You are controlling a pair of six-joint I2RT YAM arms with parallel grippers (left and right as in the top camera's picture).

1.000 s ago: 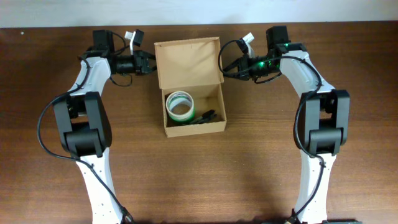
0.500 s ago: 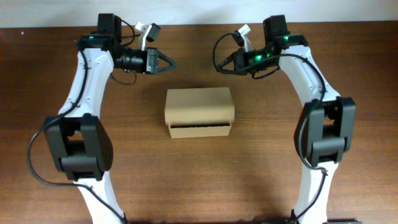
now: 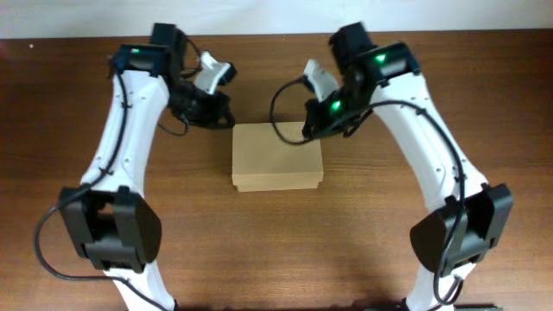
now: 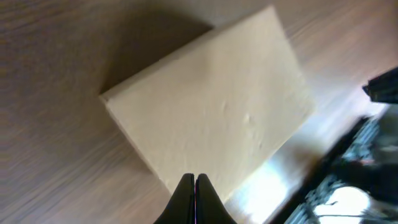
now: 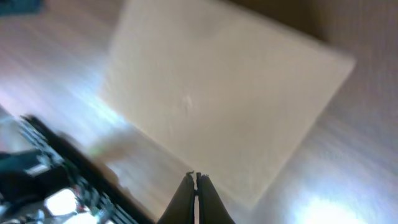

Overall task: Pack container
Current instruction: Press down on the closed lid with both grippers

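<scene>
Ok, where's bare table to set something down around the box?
Free: the wide stretch of brown wooden table on the robot's side of the small tan cardboard box. Crowded: the box's far corners, where the left end effector and right end effector sit.

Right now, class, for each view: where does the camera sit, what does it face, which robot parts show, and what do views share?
Overhead: above the table, facing down; left arm, right arm, closed container.
Left wrist: on the wrist, facing the container's lid; left gripper, shut.
Right wrist: likewise; right gripper, shut.
All share the container.
</scene>
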